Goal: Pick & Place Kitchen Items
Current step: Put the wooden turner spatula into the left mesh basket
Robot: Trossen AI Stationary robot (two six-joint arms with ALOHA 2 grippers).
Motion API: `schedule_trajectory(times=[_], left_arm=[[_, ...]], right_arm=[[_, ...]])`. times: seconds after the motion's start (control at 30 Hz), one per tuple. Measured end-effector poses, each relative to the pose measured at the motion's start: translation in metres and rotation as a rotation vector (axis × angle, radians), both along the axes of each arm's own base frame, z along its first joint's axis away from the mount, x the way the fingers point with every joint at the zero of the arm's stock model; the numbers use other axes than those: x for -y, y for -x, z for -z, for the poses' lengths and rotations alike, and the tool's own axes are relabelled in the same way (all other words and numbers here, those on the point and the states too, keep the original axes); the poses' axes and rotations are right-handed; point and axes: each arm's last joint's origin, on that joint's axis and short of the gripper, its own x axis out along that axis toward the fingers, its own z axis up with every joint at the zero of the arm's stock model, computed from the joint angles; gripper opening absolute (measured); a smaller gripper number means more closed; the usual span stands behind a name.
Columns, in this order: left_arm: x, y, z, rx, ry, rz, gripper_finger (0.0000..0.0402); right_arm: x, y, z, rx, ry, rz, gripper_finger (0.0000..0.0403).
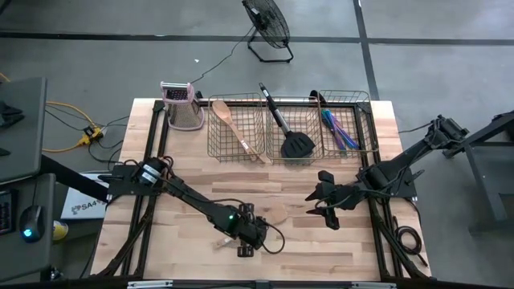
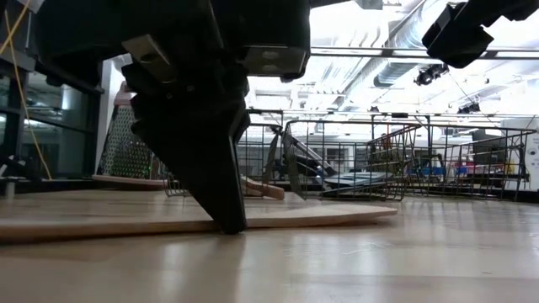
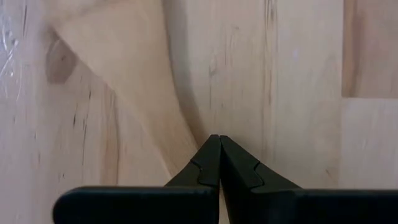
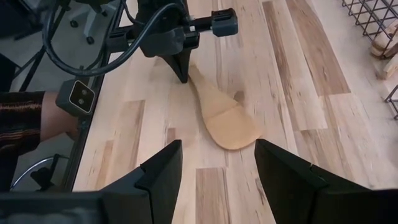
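Wooden counter [image 1: 337, 245] at 6 o'clock carries a spatula [image 4: 225, 118]; left claw [image 4: 181, 76] pinches its hidden handle, right claw [image 1: 323, 209] half open.

— What do you see around your table?
— Grey concrete floor [image 1: 418, 20], with a black floor fan [image 1: 267, 24] standing beyond the far edge, well away from either gripper.
— And overhead?
— You've got bright ceiling lights and a silver duct [image 2: 404, 50]; dark windows [image 2: 21, 118] sit off to the side.
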Motion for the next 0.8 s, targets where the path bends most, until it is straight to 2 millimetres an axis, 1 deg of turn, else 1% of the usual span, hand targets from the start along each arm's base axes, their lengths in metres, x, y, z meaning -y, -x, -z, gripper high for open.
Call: schedule_trajectory(times=[0.23, 0.33, 0.53, 0.63, 0.8], left_arm=[[-0.002, 0.004, 0.001, -0.039, -0.015, -0.023, 0.0], [-0.003, 0.006, -0.003, -0.047, -0.019, -0.034, 0.0], [-0.007, 0.01, -0.019, -0.011, -0.046, -0.053, 0.0], [-0.009, 0.014, -0.026, -0.02, -0.049, -0.071, 0.0], [-0.01, 0.018, -0.036, -0.046, 0.013, -0.119, 0.0]], right_arm=[[0.0, 0.0, 0.0, -0.001, 0.004, -0.002, 0.0195], [0.0, 0.0, 0.0, -0.001, 0.003, -0.002, 0.0195], [0.0, 0.0, 0.0, -0.001, 0.003, -0.002, 0.0195], [0.0, 0.0, 0.0, -0.001, 0.004, -0.002, 0.0195], [0.0, 0.0, 0.0, -0.001, 0.004, -0.002, 0.0195]])
